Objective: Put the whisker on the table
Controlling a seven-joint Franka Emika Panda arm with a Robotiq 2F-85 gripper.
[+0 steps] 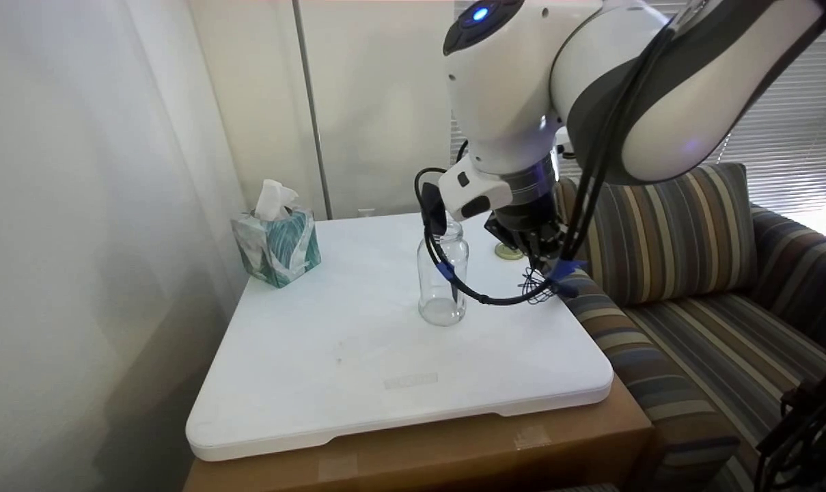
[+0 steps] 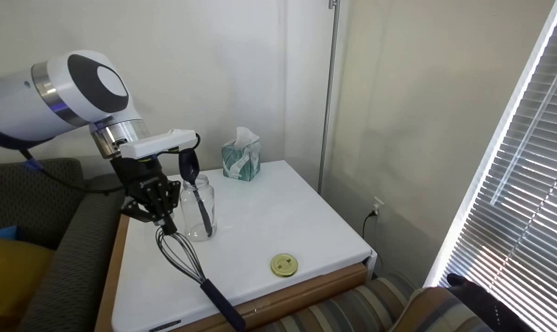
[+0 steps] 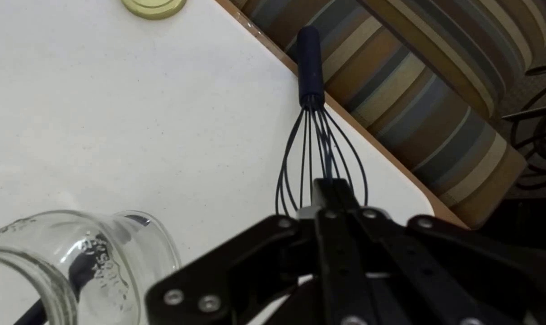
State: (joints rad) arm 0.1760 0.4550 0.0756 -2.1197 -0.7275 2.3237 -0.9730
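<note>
The whisker is a balloon whisk with thin dark wire loops and a slim dark blue handle; it shows in an exterior view (image 2: 212,287) and in the wrist view (image 3: 310,67). My gripper (image 3: 330,181) is shut on its wire loops, with the fingertips together around a wire. The gripper also shows in an exterior view (image 2: 168,225). The handle points away from the gripper and reaches across the edge of the white table (image 1: 283,369). In an exterior view the loops (image 1: 535,285) show below the gripper, partly behind a cable. Whether the whisker touches the table is unclear.
A glass jar (image 2: 197,207) with a black utensil (image 2: 189,166) in it stands on the table beside the gripper. A gold lid (image 2: 284,265) lies near the table edge. A tissue box (image 1: 276,246) stands at a far corner. A striped sofa (image 1: 665,355) adjoins the table.
</note>
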